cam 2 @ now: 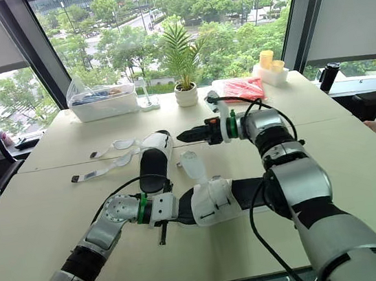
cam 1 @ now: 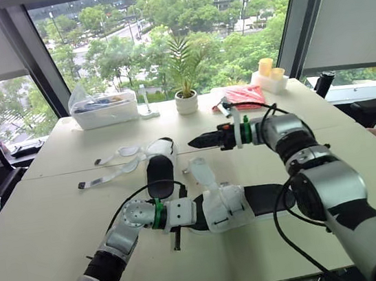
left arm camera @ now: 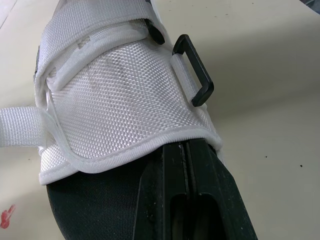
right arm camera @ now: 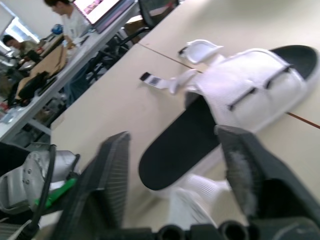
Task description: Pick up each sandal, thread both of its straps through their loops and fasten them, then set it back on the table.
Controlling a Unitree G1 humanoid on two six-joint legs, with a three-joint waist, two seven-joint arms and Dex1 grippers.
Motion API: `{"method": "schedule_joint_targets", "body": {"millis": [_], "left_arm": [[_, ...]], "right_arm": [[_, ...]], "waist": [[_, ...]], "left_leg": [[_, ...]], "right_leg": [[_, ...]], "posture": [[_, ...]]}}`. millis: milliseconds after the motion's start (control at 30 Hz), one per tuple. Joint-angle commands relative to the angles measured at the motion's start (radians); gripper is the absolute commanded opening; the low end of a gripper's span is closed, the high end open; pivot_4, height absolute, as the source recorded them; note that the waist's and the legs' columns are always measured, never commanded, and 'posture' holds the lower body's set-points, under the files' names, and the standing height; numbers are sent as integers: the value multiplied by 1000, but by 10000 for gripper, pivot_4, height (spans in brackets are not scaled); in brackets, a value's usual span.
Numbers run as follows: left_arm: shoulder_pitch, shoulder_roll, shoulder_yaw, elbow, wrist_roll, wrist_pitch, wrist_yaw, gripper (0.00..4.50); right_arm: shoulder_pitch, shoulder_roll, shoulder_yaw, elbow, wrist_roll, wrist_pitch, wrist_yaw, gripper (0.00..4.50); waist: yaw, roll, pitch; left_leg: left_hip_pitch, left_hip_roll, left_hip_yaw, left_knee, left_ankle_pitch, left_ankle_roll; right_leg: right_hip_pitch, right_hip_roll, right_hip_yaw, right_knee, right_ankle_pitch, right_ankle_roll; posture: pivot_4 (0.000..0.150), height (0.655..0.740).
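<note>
Your left pincer [left arm camera: 184, 150] sits at the lower middle of the head view with its fingers pressed together. Its tip is tucked against the edge of the white upper of the near sandal [cam 1: 235, 206], which lies crosswise on the table [cam 1: 53, 220] with one strap [cam 1: 203, 173] sticking loose toward the far side. Your right pincer [cam 1: 194, 142] hangs at the centre of the frame, fingers spread with nothing between them, just right of the far sandal [cam 1: 161, 172], whose two straps [cam 1: 119, 169] trail unfastened to the left.
</note>
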Motion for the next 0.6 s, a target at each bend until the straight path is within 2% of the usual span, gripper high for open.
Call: {"method": "schedule_joint_targets", "body": {"millis": [33,367,600], "left_arm": [[68,-3,-125,78,105,39,-30,0],[77,5,-124,52,102,51,-31,0],[91,15,-120,24,99,69,-23,0]], "right_arm": [[12,-13,37,-3,-36,3,39,44311],[66,40,122,17,-106,-1,115,44311],[39,122,107,33,-102,14,137,44311]], "waist": [[0,0,0],[-1,0,0],[-1,0,0]], "left_leg": [[0,0,0,0,0,0],[0,0,0,0,0,0],[0,0,0,-1,0,0]], "right_leg": [[0,0,0,0,0,0],[0,0,0,-1,0,0],[0,0,0,-1,0,0]], "posture": [[1500,7400],[1500,7400],[1500,7400]]}}
